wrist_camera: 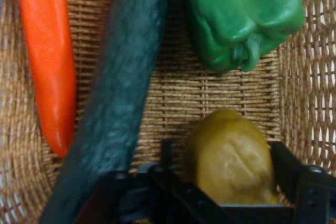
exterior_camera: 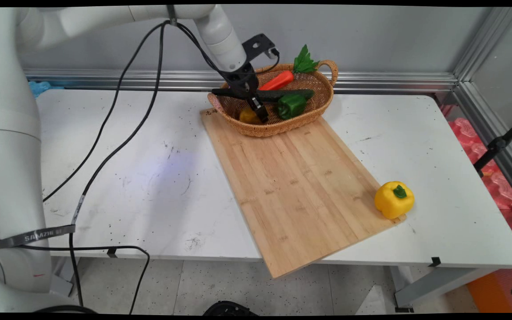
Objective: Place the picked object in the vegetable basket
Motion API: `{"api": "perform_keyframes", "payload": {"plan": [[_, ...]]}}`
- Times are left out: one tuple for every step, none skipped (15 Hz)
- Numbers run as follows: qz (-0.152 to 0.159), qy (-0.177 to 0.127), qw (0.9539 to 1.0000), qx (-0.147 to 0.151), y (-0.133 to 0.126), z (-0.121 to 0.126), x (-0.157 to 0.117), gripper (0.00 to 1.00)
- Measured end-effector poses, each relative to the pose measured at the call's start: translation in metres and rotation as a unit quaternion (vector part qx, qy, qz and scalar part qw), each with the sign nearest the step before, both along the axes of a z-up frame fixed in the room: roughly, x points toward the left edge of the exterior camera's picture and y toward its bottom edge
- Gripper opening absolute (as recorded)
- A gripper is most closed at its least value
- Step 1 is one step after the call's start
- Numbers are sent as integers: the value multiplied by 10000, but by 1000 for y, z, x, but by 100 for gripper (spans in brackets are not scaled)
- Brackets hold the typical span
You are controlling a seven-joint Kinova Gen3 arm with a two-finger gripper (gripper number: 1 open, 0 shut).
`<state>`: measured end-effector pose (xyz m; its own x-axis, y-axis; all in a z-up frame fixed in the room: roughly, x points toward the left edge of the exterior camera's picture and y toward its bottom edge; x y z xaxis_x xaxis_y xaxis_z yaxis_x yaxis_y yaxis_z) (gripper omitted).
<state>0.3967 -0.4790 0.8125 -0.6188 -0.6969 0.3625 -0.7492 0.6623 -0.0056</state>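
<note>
The hand reaches down into the wicker basket at the counter's 12 o'clock edge, its fingers spread wide on either side of a yellowish potato without clearly pressing it. Past the potato lie a green pepper at 1 o'clock, a dark cucumber and a carrot at 10 o'clock. A yellow pepper sits at the 4 o'clock corner of the cutting board

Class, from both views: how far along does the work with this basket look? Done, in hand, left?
Left, apparently: one yellow bell pepper sits at a corner of the cutting board. In hand: the open gripper straddles a yellowish lumpy vegetable in the wicker basket, just being let go. Done, inside: carrot, cucumber, green bell pepper.
</note>
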Motion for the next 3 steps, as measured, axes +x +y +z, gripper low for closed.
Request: {"api": "perform_keyframes", "payload": {"plan": [[-25, 0, 10000, -9, -1, -2, 0, 100], [-56, 3, 10000, -18, -2, -2, -1, 100], [-98, 10, 9999, -35, -3, -2, -1, 100]]}}
